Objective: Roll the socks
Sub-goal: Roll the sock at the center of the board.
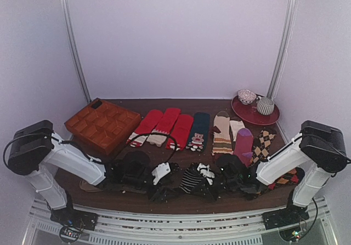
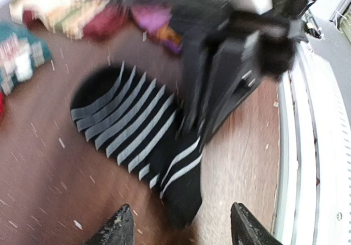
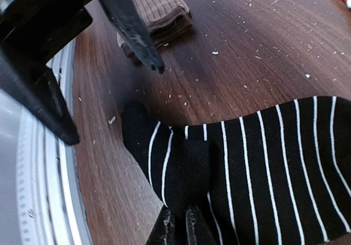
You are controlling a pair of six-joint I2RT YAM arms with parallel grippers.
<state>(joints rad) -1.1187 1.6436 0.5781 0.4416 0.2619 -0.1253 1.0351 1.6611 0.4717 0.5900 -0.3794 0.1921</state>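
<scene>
Judged step: start of the roll, first turn not yet made. Pinching a raised fold near the end of the striped sock (image 3: 263, 163) with the right gripper (image 3: 178, 220), jaws squeezed together on the fabric. Left gripper (image 2: 181, 209) spread wide, holding nothing, hovering just off the sock end closest to the rail (image 3: 38, 201).

Next, probably: carry the pinched fold over and away from the rail along the sock's length, then bring the left down to pin the turn. Needs steady tension; soft knit likely to slump if released too soon.

Sock placement: on the table (image 3: 247, 36) just in from the rail, about halfway along it, long axis running away from it at an angle. Look: short, black, thin white cross stripes, mostly flat, bunched only at the pinch. Single sock or stacked pair: cannot tell.
</scene>
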